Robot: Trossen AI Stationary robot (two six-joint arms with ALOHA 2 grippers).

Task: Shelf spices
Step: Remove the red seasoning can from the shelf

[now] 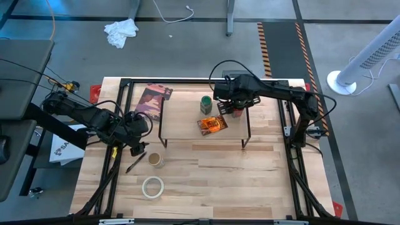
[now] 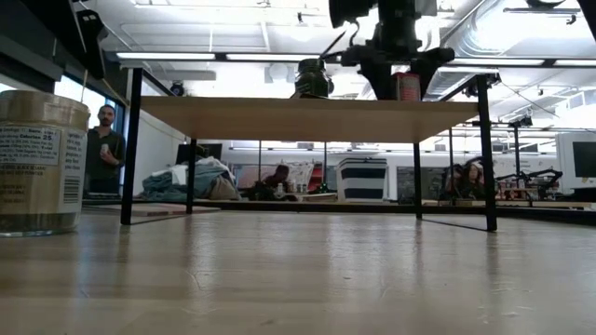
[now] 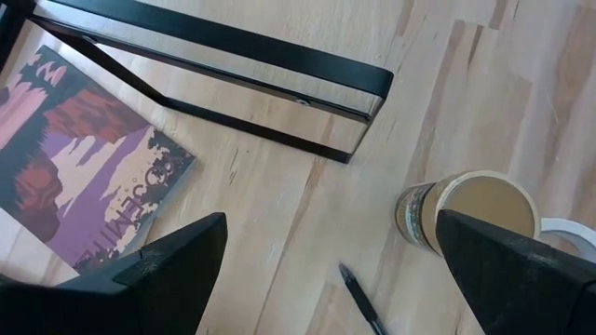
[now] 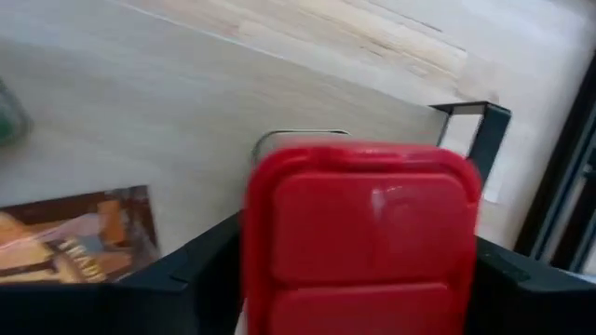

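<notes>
One spice remains on the table: the tan-lidded round jar (image 1: 155, 160), lower left in the high view and looming at the left edge of the low view, with a pen (image 1: 135, 162) just beside it. The left gripper (image 1: 139, 147) hangs near it, fingers spread wide and empty. Farther back, on the shelf (image 1: 187, 128), the green-lidded jar (image 1: 206, 104) and the orange-brown packet (image 1: 212, 125) already lie. The right gripper (image 1: 236, 110) is closing on the red square tin (image 4: 358, 237) near the shelf's right end. Released too near that edge, the tin could topple off. Only the right wrist view shows the tin plainly; the high view partly hides the tin under the arm.
</notes>
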